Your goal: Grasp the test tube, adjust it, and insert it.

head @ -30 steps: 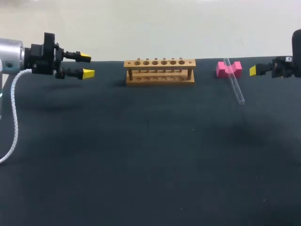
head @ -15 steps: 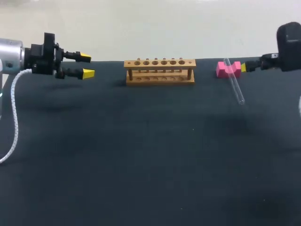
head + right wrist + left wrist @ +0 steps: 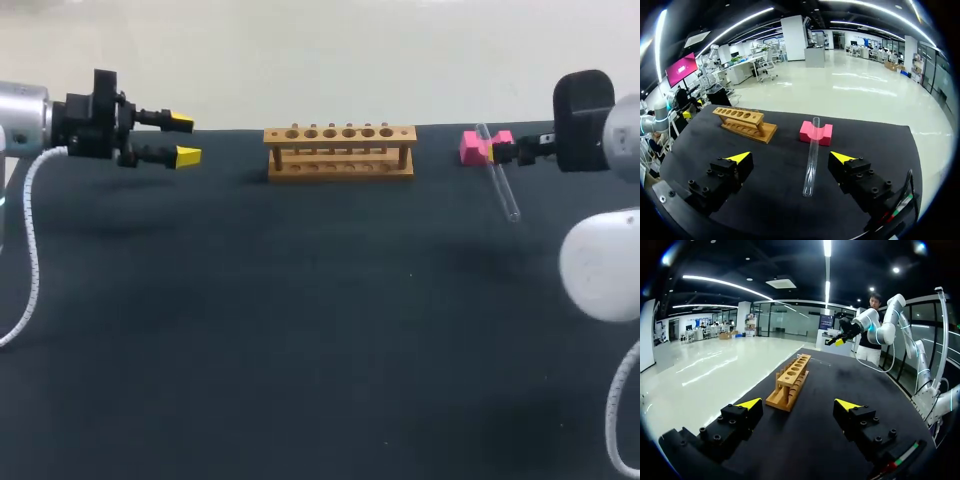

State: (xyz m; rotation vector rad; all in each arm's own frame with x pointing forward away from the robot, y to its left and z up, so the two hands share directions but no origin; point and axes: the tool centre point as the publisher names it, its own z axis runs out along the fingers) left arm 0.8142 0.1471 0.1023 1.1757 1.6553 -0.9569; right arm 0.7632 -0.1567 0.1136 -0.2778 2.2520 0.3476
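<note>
On the far side of the dark, soft-looking table (image 3: 300, 330), a wooden rack (image 3: 340, 150) with six round holes on top stands upright. Well apart from it sits a pink block (image 3: 473, 147) with a dip in its top. A thin, see-through glass tube (image 3: 811, 157) rests in that dip, its low end on the cloth. The right gripper (image 3: 790, 157) has its fingers spread wide, one on each side of the tube, not touching it. The left gripper (image 3: 182, 139) hangs by the table's left edge, fingers wide too, holding nothing. A wide stretch of cloth lies between the rack and the near edge.
</note>
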